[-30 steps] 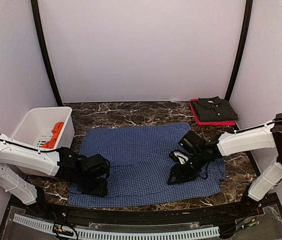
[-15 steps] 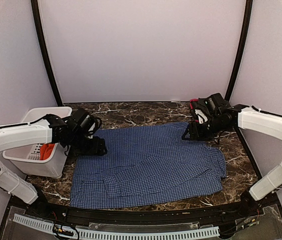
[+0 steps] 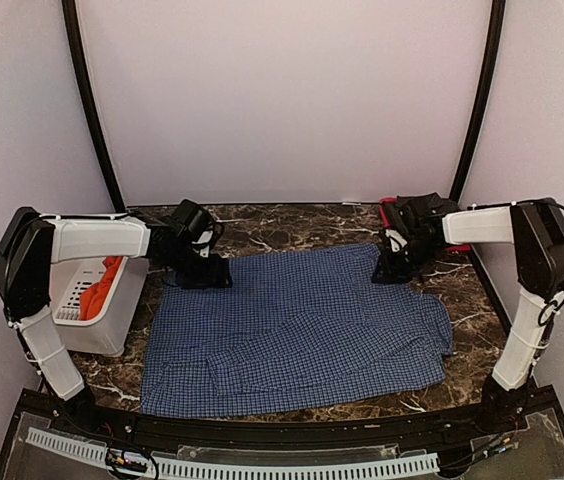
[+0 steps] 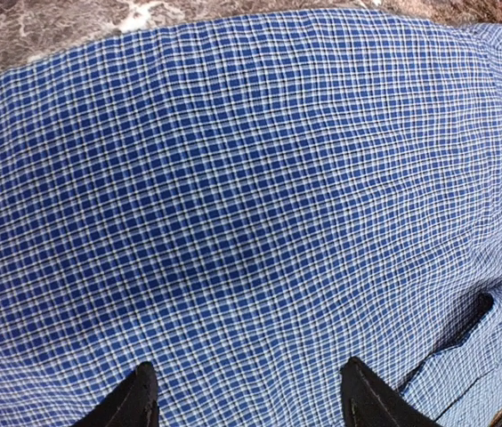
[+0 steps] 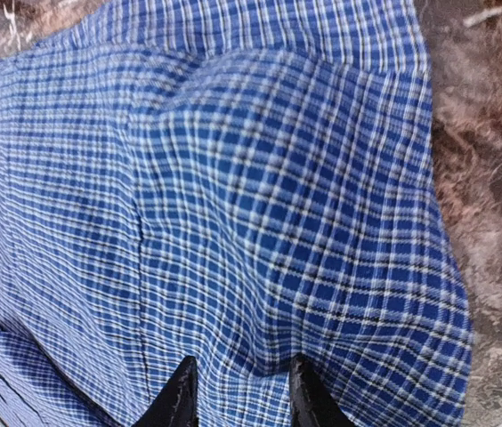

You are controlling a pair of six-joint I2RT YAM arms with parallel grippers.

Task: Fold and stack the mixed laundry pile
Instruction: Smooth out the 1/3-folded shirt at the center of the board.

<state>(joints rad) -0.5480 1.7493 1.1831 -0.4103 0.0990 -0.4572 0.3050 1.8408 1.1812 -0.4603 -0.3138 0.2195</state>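
Blue-and-white checked shirt [image 3: 297,325] is shown spread nearly flat across the middle of a dark marble table [image 3: 282,228], with its far edge lying between the two arms and a few folds and wrinkles gathered along its near edge. The left gripper [image 3: 208,273] is seen lowered over the shirt's far left corner, and the right gripper [image 3: 393,268] over the far right corner.

From the left wrist, the dark fingers [image 4: 141,397] are seen set wide apart above smooth checked cloth, with nothing held between them. From the right wrist, the fingers [image 5: 180,393] are seen much closer together, with checked fabric showing in the narrow gap. Whether that fabric is pinched cannot be told from the pictures. Bare marble is visible just beyond the cloth's edge in that view.

An orange-red shirt [image 3: 103,279] is pictured bunched inside a white slotted basket [image 3: 97,335], which stands on the table's left side, just beside the checked shirt and partly under the left arm. A strip of red fabric [image 3: 386,209] can be made out at the far right, behind the right gripper.
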